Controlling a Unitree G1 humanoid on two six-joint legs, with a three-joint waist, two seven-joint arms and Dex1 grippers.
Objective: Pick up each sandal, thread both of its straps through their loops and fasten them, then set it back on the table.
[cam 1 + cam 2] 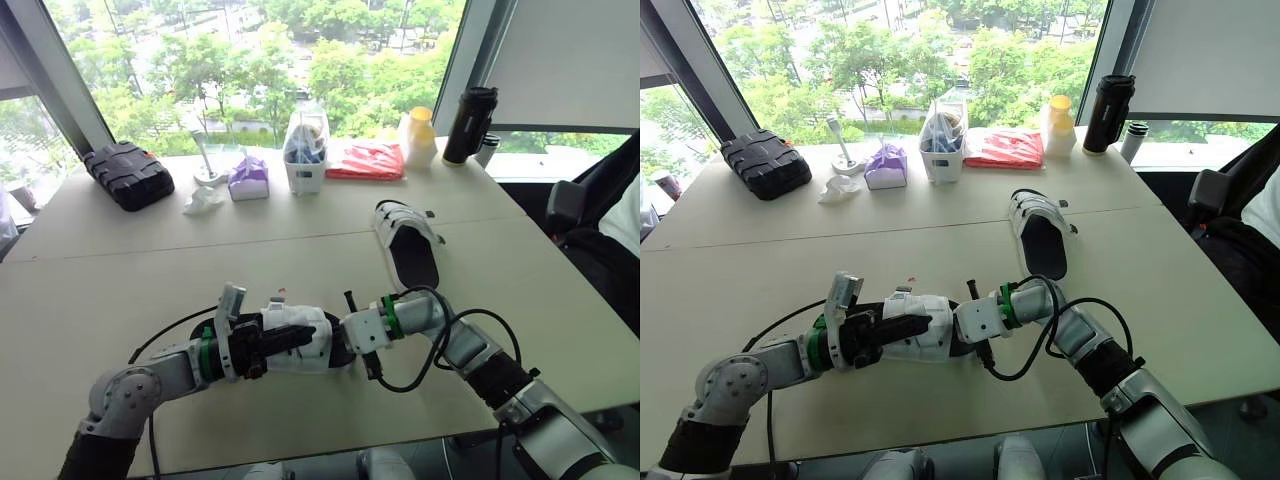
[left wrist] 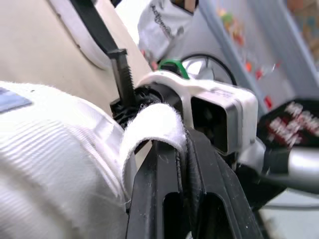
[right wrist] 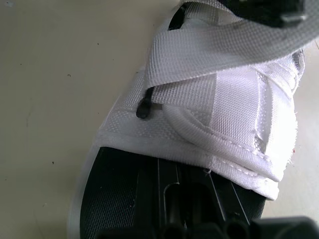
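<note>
Toward the 6 o'clock edge of the tabletop (image 1: 120, 290), the left hand (image 1: 300, 338) is closed on the white strap (image 2: 154, 122) of a white sandal (image 1: 318, 325). At its 3 o'clock end the right hand (image 1: 345, 345) is pressed; it is closed. A second sandal (image 1: 408, 245) is seen apart at 1 o'clock.

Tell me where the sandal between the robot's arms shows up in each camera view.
Left eye view: held sandal low centre, between the two arms.
Right eye view: same spot, low centre.
Left wrist view: its white upper up close, strap pinched in the left tool.
Right wrist view: its strapped white upper and black footbed.
Shared landmark: the beige table beneath it.
</note>
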